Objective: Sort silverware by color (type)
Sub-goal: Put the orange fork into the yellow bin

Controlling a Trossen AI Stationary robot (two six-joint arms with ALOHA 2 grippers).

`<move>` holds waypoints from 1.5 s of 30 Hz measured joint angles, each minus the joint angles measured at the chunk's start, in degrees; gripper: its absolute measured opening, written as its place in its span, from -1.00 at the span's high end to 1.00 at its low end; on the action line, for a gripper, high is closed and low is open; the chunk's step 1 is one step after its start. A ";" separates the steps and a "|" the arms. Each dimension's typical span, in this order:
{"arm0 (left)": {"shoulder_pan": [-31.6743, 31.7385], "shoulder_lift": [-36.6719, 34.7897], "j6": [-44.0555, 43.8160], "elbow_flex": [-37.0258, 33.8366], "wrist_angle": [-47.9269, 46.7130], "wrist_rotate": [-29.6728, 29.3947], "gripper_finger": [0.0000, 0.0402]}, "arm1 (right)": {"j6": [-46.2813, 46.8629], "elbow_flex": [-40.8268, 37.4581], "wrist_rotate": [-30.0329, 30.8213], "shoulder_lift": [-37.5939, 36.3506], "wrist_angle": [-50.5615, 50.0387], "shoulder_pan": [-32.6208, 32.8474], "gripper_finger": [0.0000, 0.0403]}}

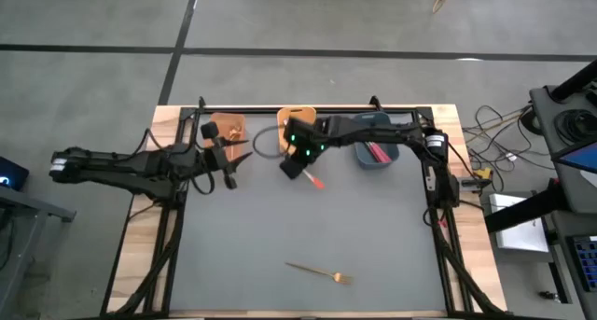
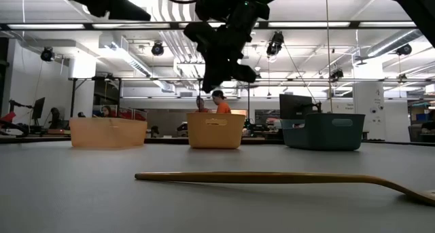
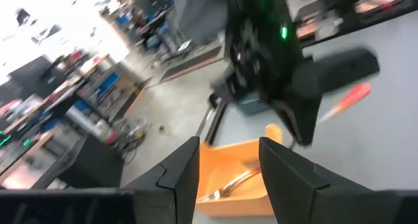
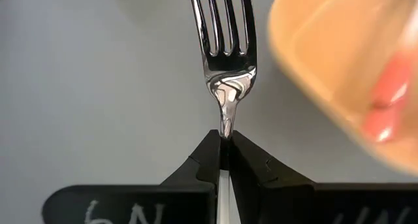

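Red-orange handled fork [image 1: 313, 179], silver tines forward, is pinched at its neck between the right gripper's [image 4: 224, 140] fingers, lifted above the grey desk [image 1: 308, 227] near the middle of the far edge, just beside the orange middle bin [image 1: 297, 121]. A gold fork [image 1: 319, 271] lies flat toward the near edge. The left gripper [image 3: 228, 162] hovers over the left-hand orange bin [image 1: 228, 130], fingers spread with nothing between them; a fork lies inside. More red-handled forks sit in the blue bin [image 1: 376, 153].
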 joint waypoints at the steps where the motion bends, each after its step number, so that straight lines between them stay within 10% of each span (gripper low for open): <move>1: 1.50 0.18 -0.19 -0.14 -0.05 0.61 0.31 | -0.04 1.18 0.02 0.00 -0.72 -0.88 0.94; 45: 9.02 0.48 -0.62 -2.08 2.02 1.20 0.31 | 4.50 24.18 -15.97 16.90 -14.94 -19.34 0.94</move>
